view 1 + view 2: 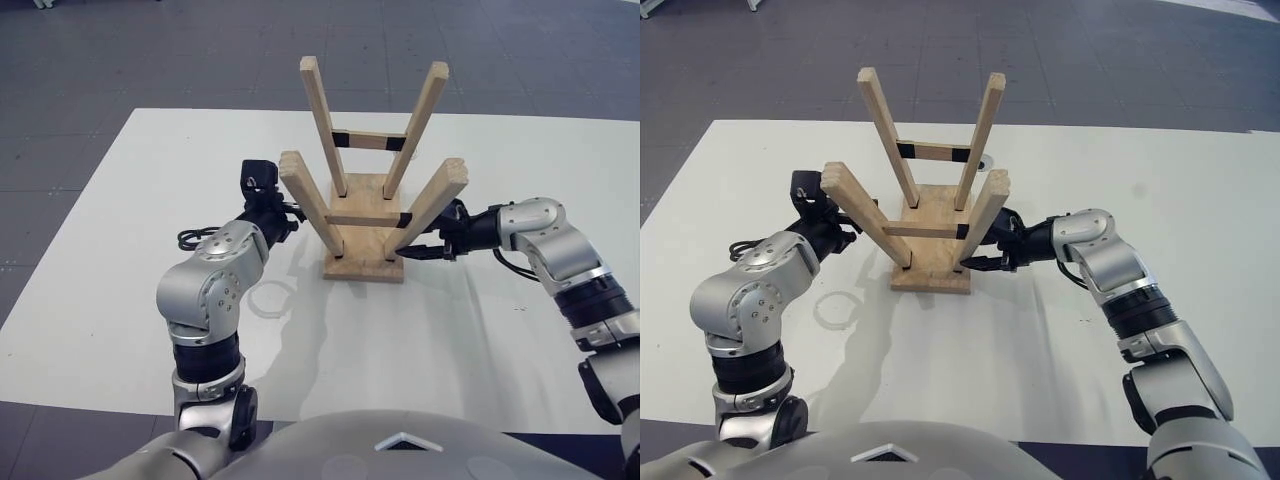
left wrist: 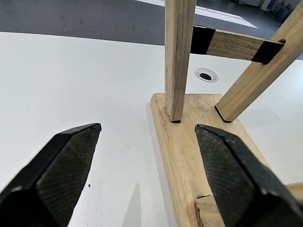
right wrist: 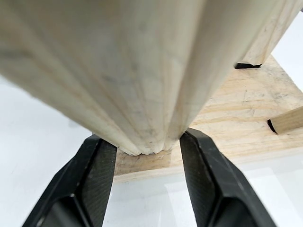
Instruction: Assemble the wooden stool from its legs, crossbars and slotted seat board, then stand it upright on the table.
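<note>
Though vague from above, right jaws tight on leg [image 3: 142,71]; left jaws wide.

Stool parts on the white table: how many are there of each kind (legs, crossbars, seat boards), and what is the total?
pale wooden legs: 4
wooden crossbars with black-taped ends: 2
flat slotted wooden seat board: 1
Total: 7
</note>
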Available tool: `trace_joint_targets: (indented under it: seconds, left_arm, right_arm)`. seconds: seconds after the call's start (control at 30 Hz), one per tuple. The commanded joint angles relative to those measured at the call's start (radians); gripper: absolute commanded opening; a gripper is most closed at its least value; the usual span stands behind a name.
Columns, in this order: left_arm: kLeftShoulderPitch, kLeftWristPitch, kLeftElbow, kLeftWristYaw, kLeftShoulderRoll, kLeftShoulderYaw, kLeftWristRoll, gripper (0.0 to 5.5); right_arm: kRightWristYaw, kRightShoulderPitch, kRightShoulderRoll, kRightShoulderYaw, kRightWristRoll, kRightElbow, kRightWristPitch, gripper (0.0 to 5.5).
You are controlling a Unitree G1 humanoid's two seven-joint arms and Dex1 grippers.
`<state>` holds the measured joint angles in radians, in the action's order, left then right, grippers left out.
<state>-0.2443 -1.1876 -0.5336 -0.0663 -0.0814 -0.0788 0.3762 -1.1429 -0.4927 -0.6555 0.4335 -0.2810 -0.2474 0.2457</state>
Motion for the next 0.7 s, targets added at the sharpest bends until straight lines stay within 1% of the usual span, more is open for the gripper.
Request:
trace_joint_targets:
  seconds: [0.03,0.13,0.2,0.27,0.33,0.4,0.47,0.53,0.57,0.63,0.7]
  left_arm:
    - [0.040,-0.030,-0.046,0.035,0.103,0.158,0.051,3.72]
    - [0.095,0.032,-0.011,0.054,0.021,0.167,-0.019,3.72]
    - [0.127,0.093,0.027,0.055,-0.019,0.127,-0.061,3.72]
    - [0.137,0.137,0.067,0.044,-0.048,0.042,-0.087,3.72]
    - [0.101,0.129,0.066,0.044,-0.078,-0.064,-0.073,3.72]
    - [0.009,0.051,0.004,0.065,-0.109,-0.172,-0.011,3.72]
    - [-0.095,-0.011,-0.045,0.068,-0.140,-0.239,0.024,3.72]
    - [-0.252,-0.090,-0.073,0.046,-0.146,-0.301,0.052,3.72]
    - [-0.334,-0.130,-0.079,0.037,-0.138,-0.327,0.069,3.72]
    - [-0.529,-0.223,-0.064,0.023,-0.063,-0.371,0.114,3.72]
    - [-0.640,-0.292,-0.043,0.028,-0.007,-0.378,0.141,3.72]
  right_arm:
    - [0.024,0.109,-0.010,0.121,0.162,-0.078,0.106,2.02]
    - [0.021,0.109,-0.010,0.122,0.164,-0.084,0.100,2.02]
    - [0.019,0.109,-0.007,0.121,0.164,-0.098,0.088,2.02]
    - [0.019,0.102,0.004,0.122,0.169,-0.133,0.067,2.02]
    - [0.025,0.101,0.010,0.121,0.171,-0.149,0.061,2.02]
    - [0.030,0.106,0.011,0.119,0.167,-0.149,0.060,2.02]
    - [0.035,0.111,0.014,0.118,0.165,-0.149,0.060,2.02]
    - [0.041,0.120,0.017,0.118,0.163,-0.143,0.062,2.02]
    - [0.043,0.124,0.017,0.118,0.162,-0.139,0.065,2.02]
    - [0.045,0.134,0.018,0.121,0.161,-0.130,0.068,2.02]
    - [0.046,0.136,0.020,0.125,0.162,-0.129,0.068,2.02]
